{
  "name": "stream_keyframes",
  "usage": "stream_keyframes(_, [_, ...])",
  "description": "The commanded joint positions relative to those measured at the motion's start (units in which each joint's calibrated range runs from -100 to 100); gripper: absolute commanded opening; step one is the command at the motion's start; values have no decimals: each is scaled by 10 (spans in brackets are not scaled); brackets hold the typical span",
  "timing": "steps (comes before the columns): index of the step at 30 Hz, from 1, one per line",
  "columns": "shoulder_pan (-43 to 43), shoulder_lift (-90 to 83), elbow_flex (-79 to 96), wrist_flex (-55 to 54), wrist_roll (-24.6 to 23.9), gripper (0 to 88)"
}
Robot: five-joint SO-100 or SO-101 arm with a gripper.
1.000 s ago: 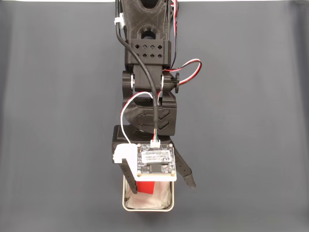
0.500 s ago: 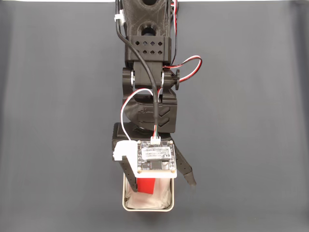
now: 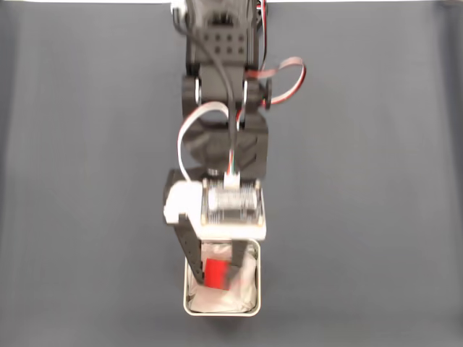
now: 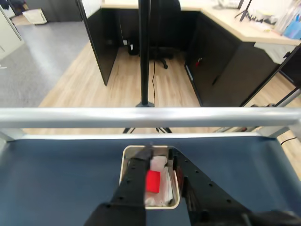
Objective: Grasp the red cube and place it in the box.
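Gripper (image 4: 159,155) over the box (image 4: 125,165), fingers spread apart, nothing clamped between them. The cube (image 4: 152,181) lies inside the box on its white lining, between the two fingers in the wrist view; in the fixed view the cube (image 3: 216,272) sits left of the box (image 3: 221,311) centre. Box rests on a dark mat (image 3: 362,181).

Red cube (image 3: 215,272), white-lined box (image 3: 249,307), black arm (image 3: 221,137)
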Motion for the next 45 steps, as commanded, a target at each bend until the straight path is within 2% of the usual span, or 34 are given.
stream_keyframes(1, [-14,-122,18,-9,-8,0])
stream_keyframes(5, [-20,-264,146,7,-5,0])
stream_keyframes(16, [-15,-682,678,44,0,0])
stream_keyframes(25, [-3,-901,973,182,-5,0])
stream_keyframes(28, [-9,-922,979,291,-16,0])
stream_keyframes(31, [-20,-936,979,347,-30,0])
stream_keyframes(45, [-17,-937,979,417,-29,0])
